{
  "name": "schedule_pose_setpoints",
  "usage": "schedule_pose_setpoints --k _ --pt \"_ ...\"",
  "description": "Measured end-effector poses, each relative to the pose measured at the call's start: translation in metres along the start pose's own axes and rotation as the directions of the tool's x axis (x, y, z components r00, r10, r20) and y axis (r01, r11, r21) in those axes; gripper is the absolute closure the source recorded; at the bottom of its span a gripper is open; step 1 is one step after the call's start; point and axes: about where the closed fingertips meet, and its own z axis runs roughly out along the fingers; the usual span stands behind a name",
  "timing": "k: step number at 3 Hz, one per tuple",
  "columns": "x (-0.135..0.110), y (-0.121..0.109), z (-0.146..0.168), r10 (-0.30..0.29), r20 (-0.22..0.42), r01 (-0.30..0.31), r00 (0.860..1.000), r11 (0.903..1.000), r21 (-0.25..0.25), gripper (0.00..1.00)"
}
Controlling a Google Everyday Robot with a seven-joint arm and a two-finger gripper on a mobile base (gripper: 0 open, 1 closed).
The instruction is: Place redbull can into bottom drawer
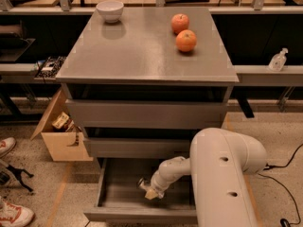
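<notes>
The bottom drawer (110, 191) stands pulled open below the two grey drawers. My arm reaches down into it from the right. My gripper (147, 190) is low inside the drawer, near its middle, just above the floor. A small silvery piece (141, 183) shows at the gripper's tip. It may be the redbull can, but most of it is hidden by the gripper and I cannot tell for sure.
On the cabinet top (142, 51) stand a white bowl (110, 10) at the back left and two oranges (186, 40) at the back right. A cardboard box (61, 134) sits on the floor left of the cabinet. Shoes (12, 214) show at the far left.
</notes>
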Motion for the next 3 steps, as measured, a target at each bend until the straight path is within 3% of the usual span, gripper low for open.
schedule_pose_setpoints --k 1,2,3 --pt "0.000 0.004 -0.005 0.001 0.007 -0.001 1.000 1.0000 0.005 0.04" --pt "0.015 -0.001 -0.027 0.056 0.012 -0.057 0.998 0.9979 0.032 0.00" --pt "0.034 -0.006 -0.073 0.134 0.067 -0.138 0.989 0.9882 0.066 0.00"
